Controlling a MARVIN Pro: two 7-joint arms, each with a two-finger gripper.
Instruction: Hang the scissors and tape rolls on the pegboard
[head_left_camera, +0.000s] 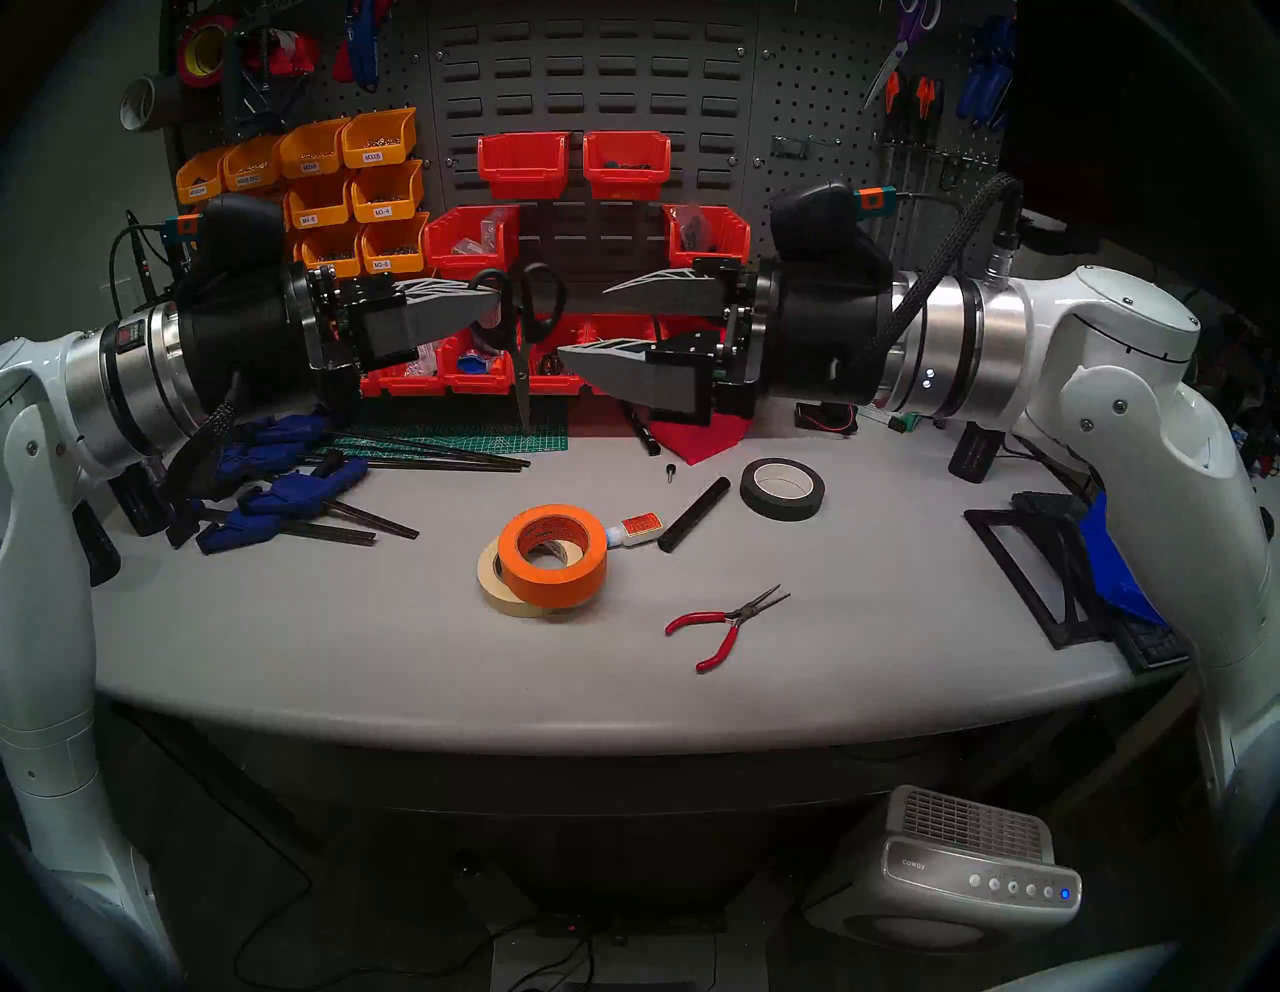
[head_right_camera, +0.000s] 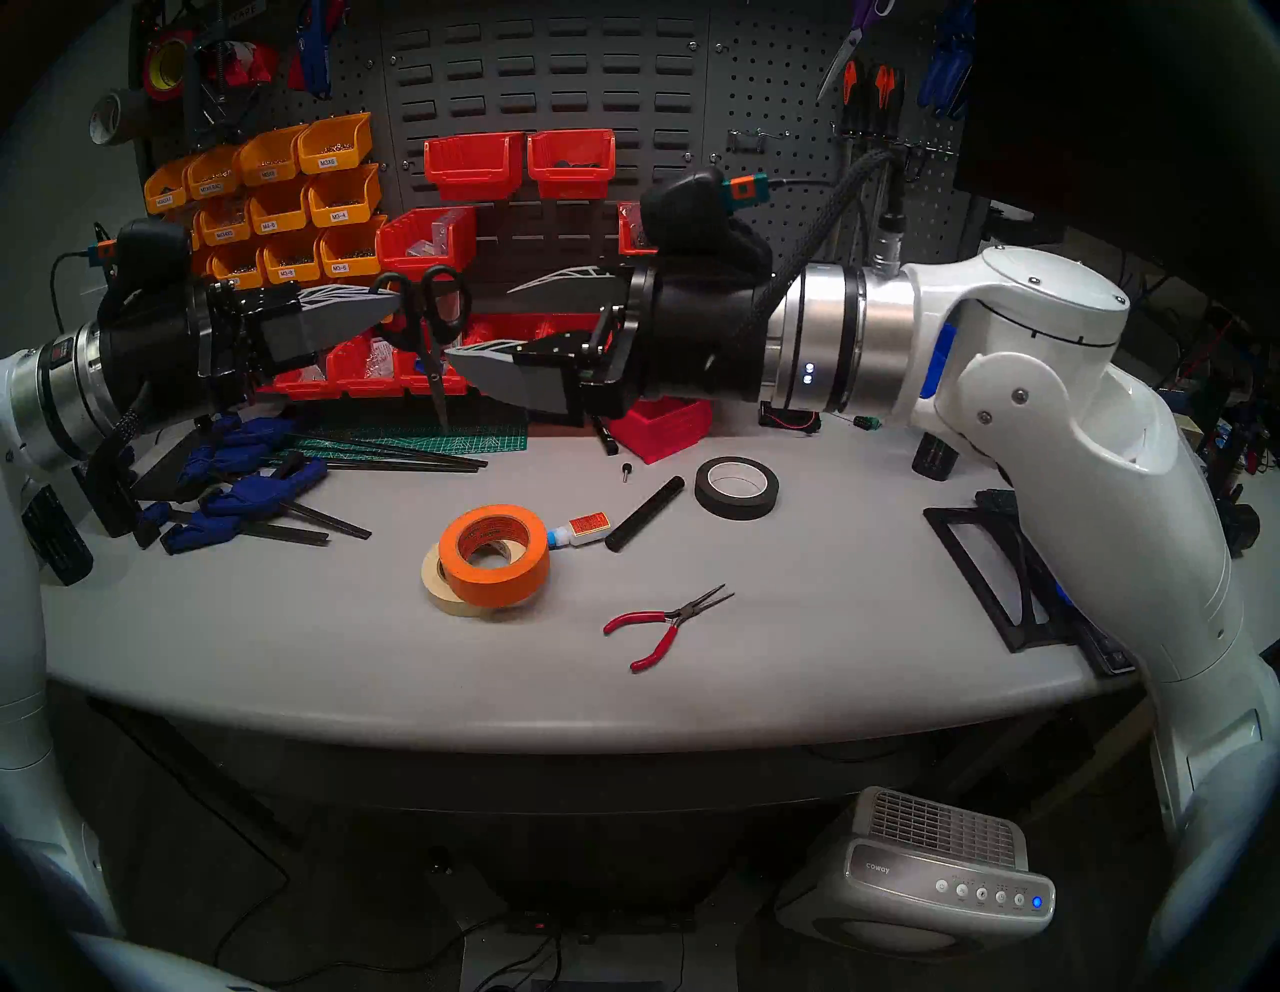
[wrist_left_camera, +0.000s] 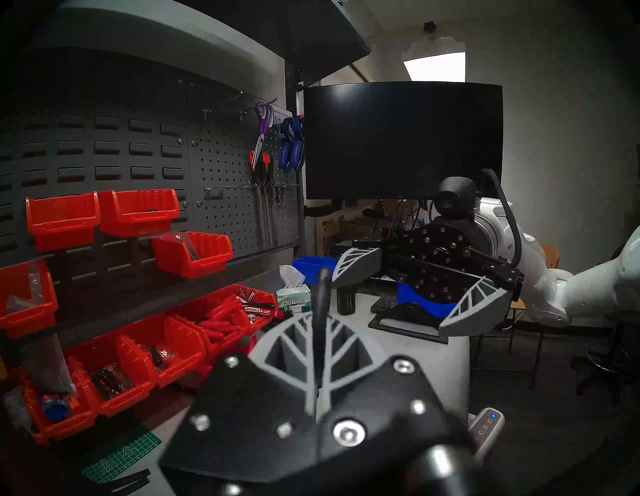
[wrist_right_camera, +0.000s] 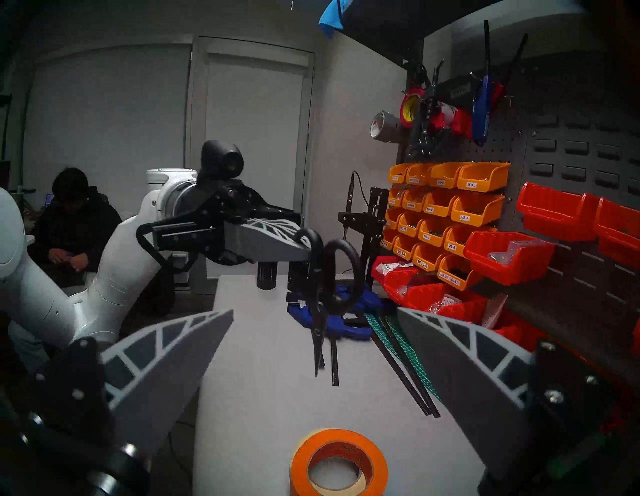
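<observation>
L gripper (head_left_camera: 485, 308) is clamping black-handled scissors (head_left_camera: 521, 325), blades dangling; R gripper (head_left_camera: 589, 322) is gaping wide beside them, w/ red bins (head_left_camera: 377, 138) behind.

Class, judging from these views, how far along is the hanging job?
Done: nothing hung yet. In hand: the left pincer is shut on the scissors, held mid-air; the right pincer is open beside them. Left: the orange tape roll and cream tape roll lie on the table.

The left pincer (head_left_camera: 488, 305) clamps one black handle loop of the scissors (head_left_camera: 521, 332), blades hanging down above the desk (head_left_camera: 346, 623). Facing it, the right pincer (head_left_camera: 582, 322) gapes wide. The orange tape roll (head_left_camera: 553, 554) leans on the cream roll (head_left_camera: 495, 578).
</observation>
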